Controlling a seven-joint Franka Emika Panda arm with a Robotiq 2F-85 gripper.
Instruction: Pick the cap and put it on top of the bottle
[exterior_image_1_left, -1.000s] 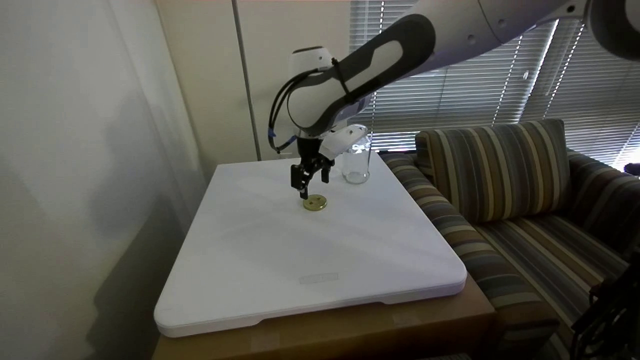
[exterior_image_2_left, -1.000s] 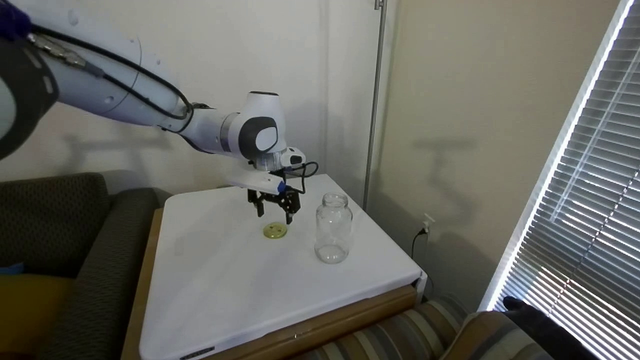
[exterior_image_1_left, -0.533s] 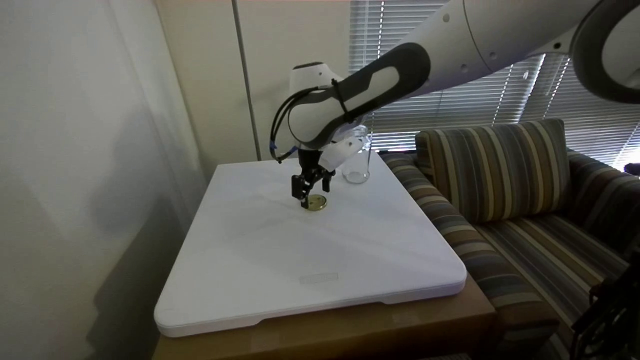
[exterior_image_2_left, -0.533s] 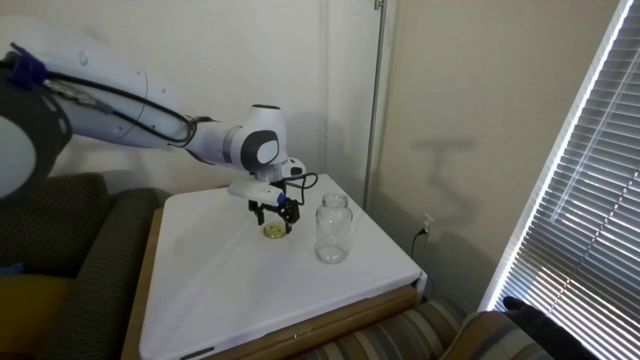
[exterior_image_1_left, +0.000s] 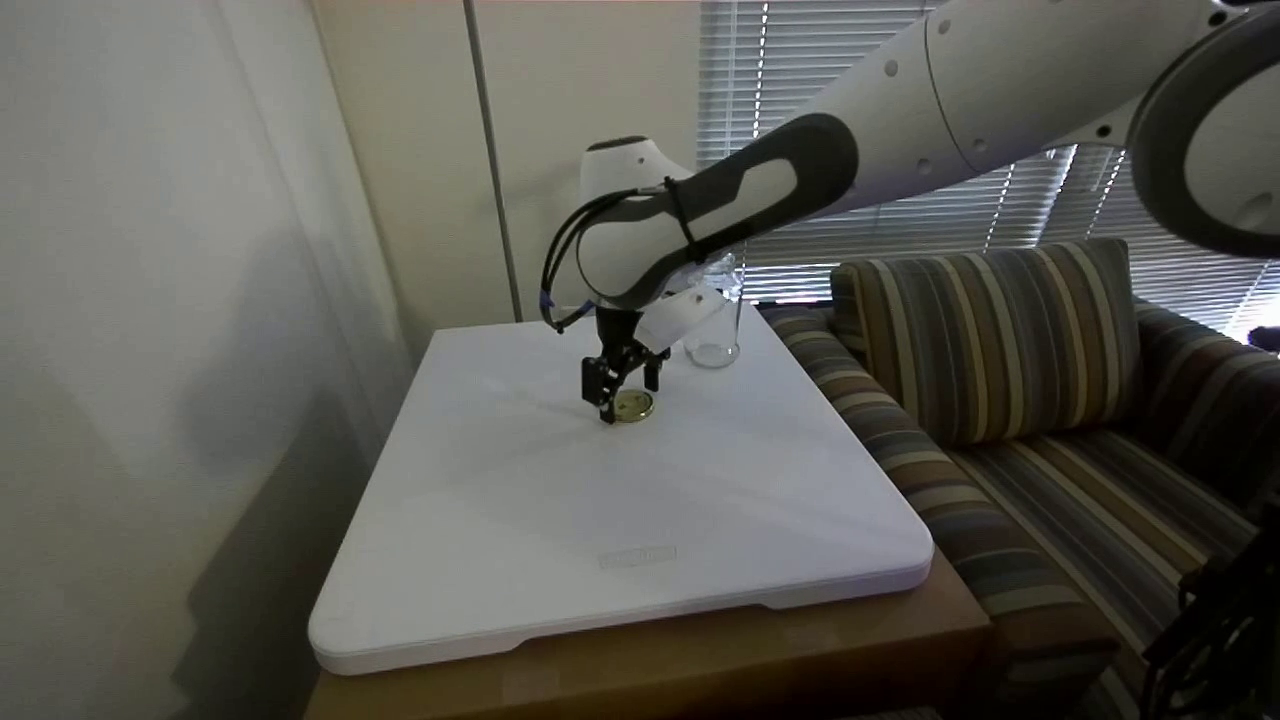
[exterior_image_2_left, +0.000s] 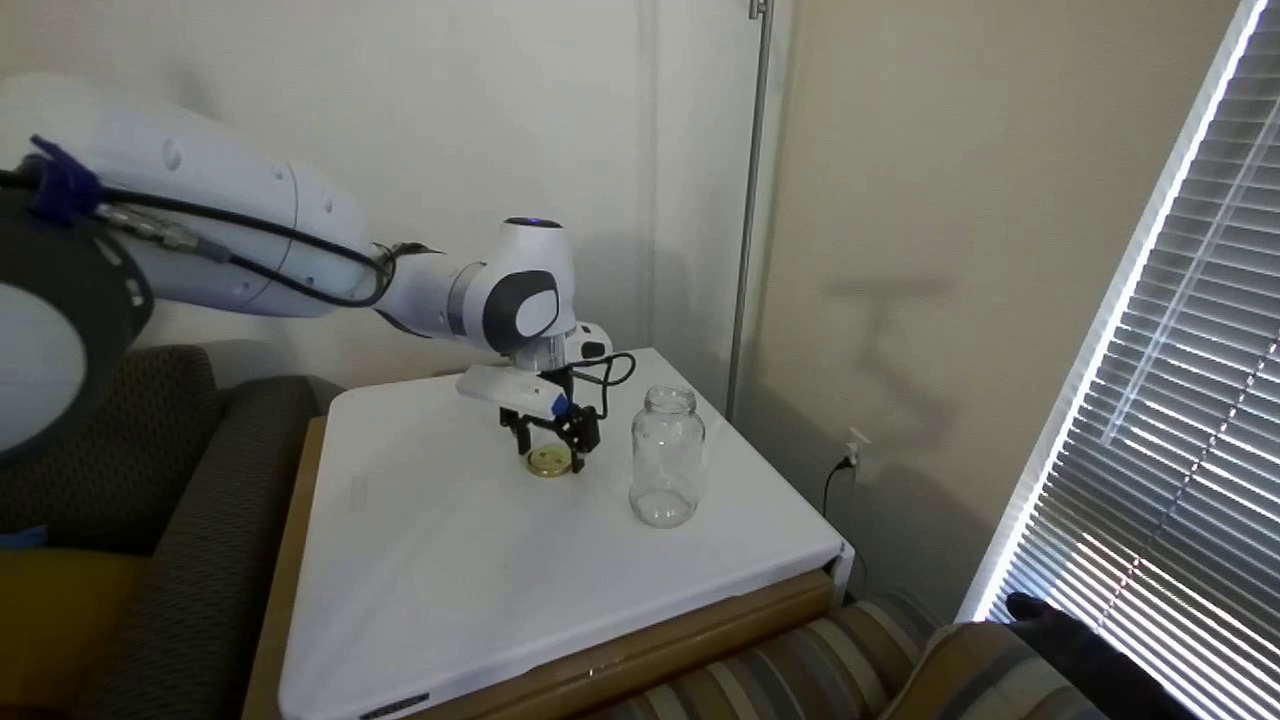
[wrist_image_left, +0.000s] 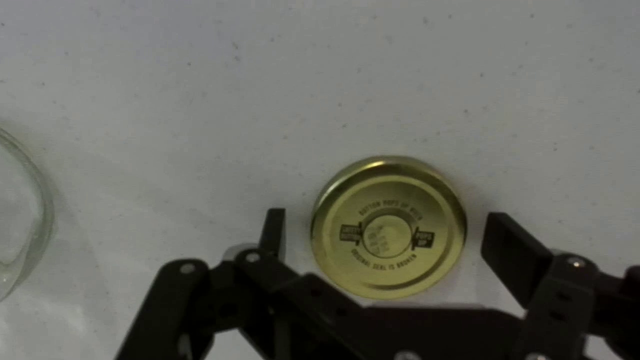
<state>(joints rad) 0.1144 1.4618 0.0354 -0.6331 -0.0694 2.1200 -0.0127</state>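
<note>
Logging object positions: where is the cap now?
In the wrist view, the cap lies on the tabletop, just right of centre, between the fingers of the open gripper.

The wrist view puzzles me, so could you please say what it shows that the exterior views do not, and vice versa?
Only the wrist view: readable lettering on the cap, such as "ORIGINAL SEAL IS BROKEN", and a visible gap between cap and open gripper on either side.

Only the exterior views: the arm, the window blinds, the striped seat and, in an exterior view, the bottle upright and uncapped.

Both: the white table, the cap on it straddled by the gripper, and at least part of the bottle.
</note>
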